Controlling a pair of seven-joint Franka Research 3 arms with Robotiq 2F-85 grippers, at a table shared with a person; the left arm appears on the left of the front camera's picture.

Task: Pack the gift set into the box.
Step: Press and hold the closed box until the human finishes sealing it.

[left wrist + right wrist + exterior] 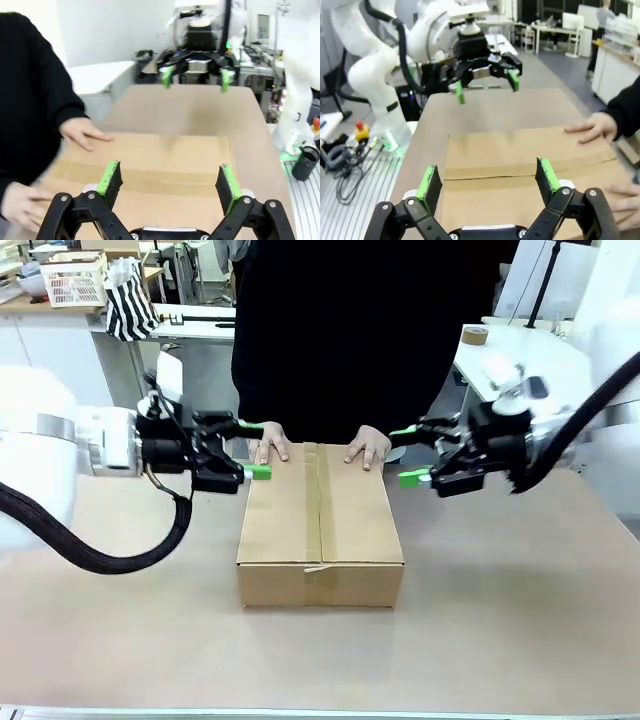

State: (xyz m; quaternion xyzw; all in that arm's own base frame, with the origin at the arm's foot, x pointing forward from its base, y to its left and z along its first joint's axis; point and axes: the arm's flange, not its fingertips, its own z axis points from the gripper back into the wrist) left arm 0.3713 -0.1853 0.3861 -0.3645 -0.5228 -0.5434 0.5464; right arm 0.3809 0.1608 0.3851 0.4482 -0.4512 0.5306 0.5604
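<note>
The box [320,525] is a plain brown carton in the middle of the table, its top flaps closed flat with a seam down the centre. A person in black rests both hands [318,448] on its far edge. My left gripper [253,449] hovers open beside the box's far left corner, nothing between its green pads. My right gripper [409,455] hovers open off the far right corner, also empty. The left wrist view looks across the box top [165,165] toward the right gripper [197,76]; the right wrist view shows the box top [520,160] and the left gripper [485,82]. The gift set is out of view.
The tan table [500,620] spreads wide around the box. Behind the person stand a striped bag [130,302], a white basket [75,282] and a roll of tape [476,335] on a side table.
</note>
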